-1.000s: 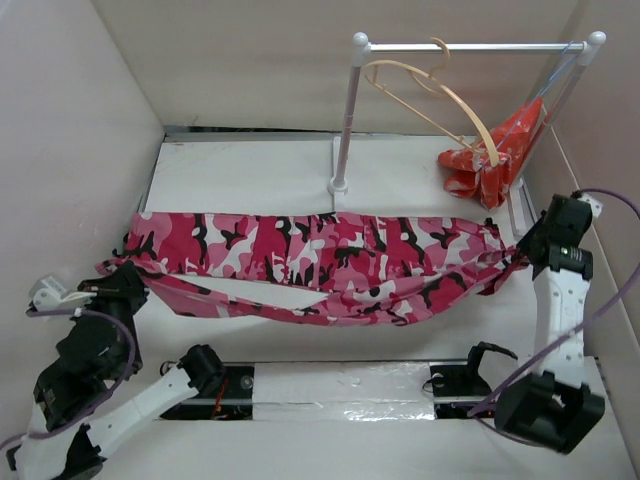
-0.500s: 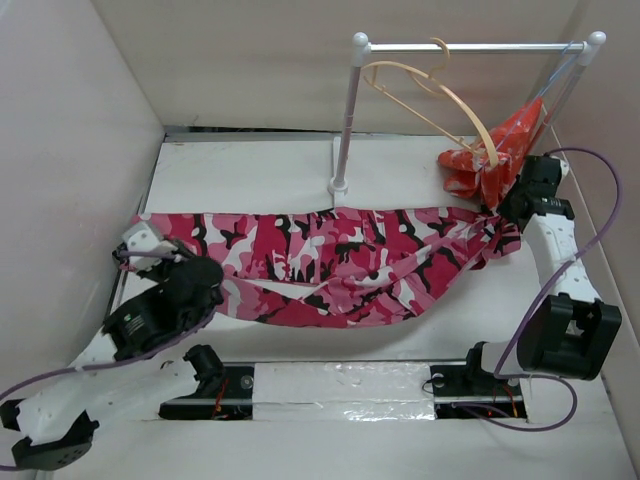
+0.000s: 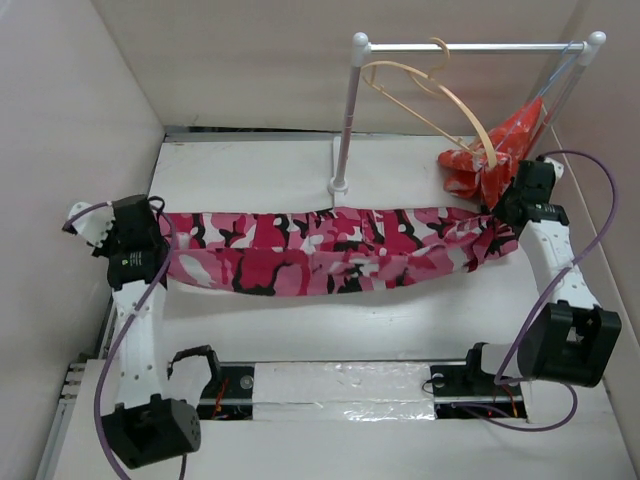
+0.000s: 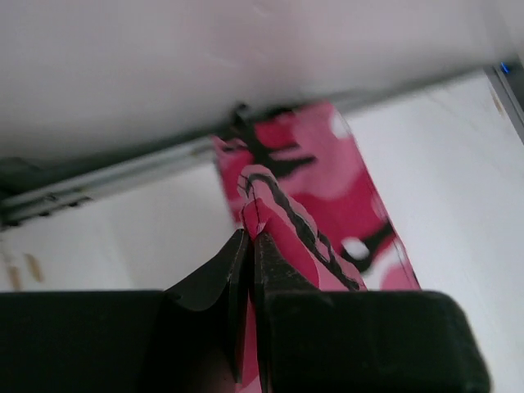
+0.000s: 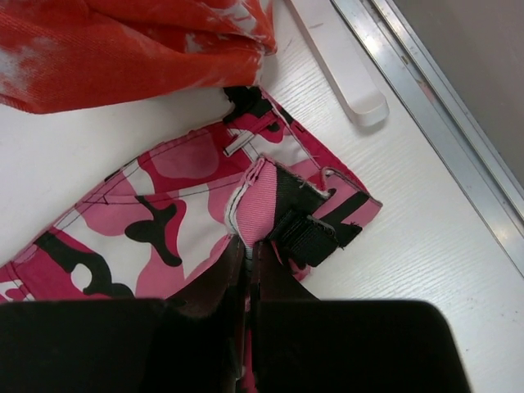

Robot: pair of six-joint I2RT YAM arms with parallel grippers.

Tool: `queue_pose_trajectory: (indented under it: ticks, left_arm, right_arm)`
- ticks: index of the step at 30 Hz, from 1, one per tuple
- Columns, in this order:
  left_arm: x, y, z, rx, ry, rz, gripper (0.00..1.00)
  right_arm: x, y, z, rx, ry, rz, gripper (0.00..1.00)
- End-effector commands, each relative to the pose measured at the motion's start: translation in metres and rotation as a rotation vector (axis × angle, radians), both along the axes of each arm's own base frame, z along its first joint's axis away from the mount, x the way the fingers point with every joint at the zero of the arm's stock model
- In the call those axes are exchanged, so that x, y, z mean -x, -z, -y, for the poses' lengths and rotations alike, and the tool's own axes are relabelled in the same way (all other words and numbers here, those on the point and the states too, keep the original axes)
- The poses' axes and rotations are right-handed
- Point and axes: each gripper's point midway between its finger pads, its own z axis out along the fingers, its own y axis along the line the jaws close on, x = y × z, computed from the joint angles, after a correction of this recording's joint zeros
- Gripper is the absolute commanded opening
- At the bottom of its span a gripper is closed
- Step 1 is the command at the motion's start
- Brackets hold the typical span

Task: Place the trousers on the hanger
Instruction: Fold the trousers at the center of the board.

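The camouflage trousers stretch in a long band across the table's middle, held at both ends. My left gripper is shut on their left end; in the left wrist view a fold of the trousers comes out from the left gripper. At the right end my right gripper is shut on the waistband; the right wrist view has pink webbing of the trousers pinched in the right gripper. The beige hanger hangs tilted from the white rail, behind the trousers.
A white rail on ball-topped posts stands at the back, its left post just behind the trousers. A red-orange cloth hangs by the right post, close to my right gripper. Walls close in on the left, right and back.
My left arm has swung down and back to the table's left side, pulling the trousers' left end with it. The sagging fold has drawn into a flatter band. The right arm has hardly moved.
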Motion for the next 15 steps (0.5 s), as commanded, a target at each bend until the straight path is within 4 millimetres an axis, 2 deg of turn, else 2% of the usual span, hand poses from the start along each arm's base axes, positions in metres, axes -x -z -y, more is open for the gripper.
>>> queue_pose_trajectory:
  ticks: [1, 3, 4, 5, 6, 7, 9, 10, 11, 14, 15]
  left_arm:
    - [0.002, 0.006, -0.022, -0.006, 0.005, -0.108, 0.0]
    - [0.017, 0.025, -0.042, 0.058, -0.122, -0.133, 0.0]
    - [0.02, 0.029, -0.045, 0.071, -0.13, -0.158, 0.0]
    - [0.025, 0.011, -0.057, 0.024, -0.213, -0.142, 0.0]
    - [0.026, 0.008, -0.059, 0.022, -0.239, -0.155, 0.0]
    - [0.021, 0.011, -0.061, 0.028, -0.238, -0.175, 0.0]
    - [0.011, -0.005, -0.067, 0.008, -0.246, -0.164, 0.0]
    - [0.004, 0.002, -0.071, 0.011, -0.249, -0.201, 0.0]
    - [-0.002, -0.009, -0.076, -0.003, -0.264, -0.188, 0.0]
    - [-0.023, -0.005, -0.081, 0.006, -0.246, -0.2, 0.0]
    - [-0.028, -0.004, -0.081, 0.007, -0.23, -0.191, 0.0]
  right_arm:
    - [-0.027, -0.032, 0.007, 0.028, 0.018, 0.109, 0.0]
    - [-0.029, -0.031, 0.009, 0.038, 0.021, 0.084, 0.0]
    - [-0.032, -0.034, 0.013, 0.049, 0.029, 0.081, 0.0]
    - [-0.034, -0.037, 0.015, 0.059, 0.037, 0.077, 0.0]
    - [-0.037, -0.039, 0.017, 0.062, 0.044, 0.076, 0.0]
    - [-0.043, -0.04, 0.013, 0.055, 0.034, 0.078, 0.0]
    - [-0.057, -0.041, 0.011, 0.031, 0.029, 0.095, 0.0]
    - [-0.062, -0.043, 0.011, 0.031, 0.026, 0.111, 0.0]
    - [-0.07, -0.047, 0.013, 0.04, 0.024, 0.143, 0.0]
    - [-0.08, -0.046, 0.014, 0.043, 0.017, 0.135, 0.0]
    - [-0.089, -0.047, 0.015, 0.039, 0.018, 0.129, 0.0]
